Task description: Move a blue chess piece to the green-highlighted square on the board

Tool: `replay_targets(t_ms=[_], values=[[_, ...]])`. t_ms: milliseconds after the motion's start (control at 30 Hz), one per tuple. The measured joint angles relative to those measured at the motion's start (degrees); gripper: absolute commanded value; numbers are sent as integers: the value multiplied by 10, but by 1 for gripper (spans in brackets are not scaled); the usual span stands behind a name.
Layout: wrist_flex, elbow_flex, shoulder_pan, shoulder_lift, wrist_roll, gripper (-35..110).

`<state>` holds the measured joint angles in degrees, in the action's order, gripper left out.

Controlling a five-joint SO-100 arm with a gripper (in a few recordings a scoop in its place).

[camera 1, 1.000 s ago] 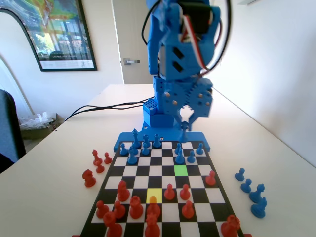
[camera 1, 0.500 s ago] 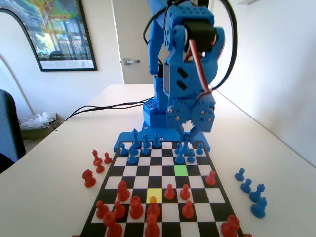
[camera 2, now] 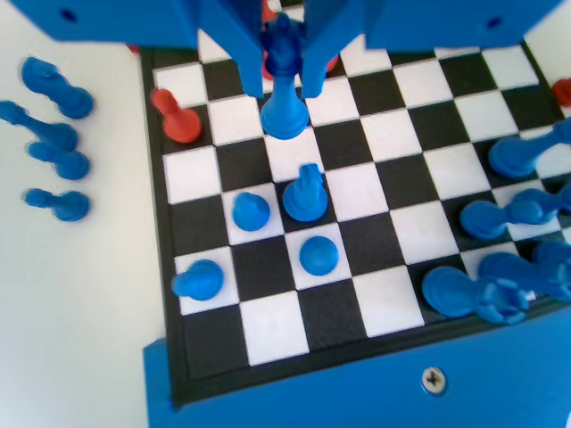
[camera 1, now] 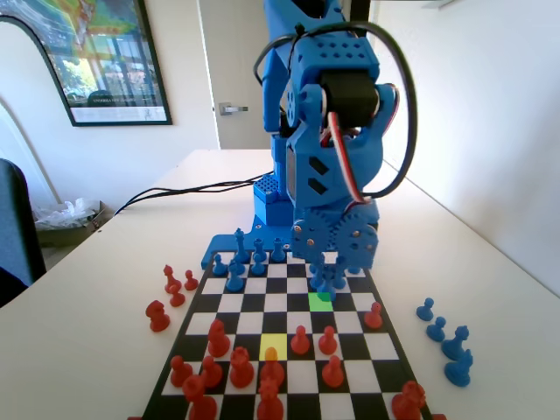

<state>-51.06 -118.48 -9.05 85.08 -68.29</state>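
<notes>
We are holding the blue chess piece [camera 2: 284,89] pinched in the gripper [camera 2: 284,55], its base touching or just above the board [camera 2: 384,312] at the green-highlighted square [camera 1: 320,302]. We are judging it upright, with the blue pieces [camera 2: 304,193] just beside it.

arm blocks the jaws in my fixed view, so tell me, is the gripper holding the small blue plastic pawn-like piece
observer: yes. In the wrist view the blue two-finger gripper has one jaw against each side of the small blue plastic pawn-like piece, up at its head.
operator: anything close beside it
observer: a red plastic pawn stands to its left in the wrist view, apart from it.
operator: and behind
observer: a taller blue plastic piece stands lower in that picture, also apart.
</notes>
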Motion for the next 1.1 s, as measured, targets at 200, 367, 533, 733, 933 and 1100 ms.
replay_targets(t_ms=[200,367,533,733,933,1100], values=[[10,-7,2,-11,-5,1],[19,-27,4,-11,-5,1],[30,-30,3,-11,-5,1],[28,-30,3,-11,-15,1],[40,-38,3,-11,-15,1],[40,-39,3,-19,-15,1]])
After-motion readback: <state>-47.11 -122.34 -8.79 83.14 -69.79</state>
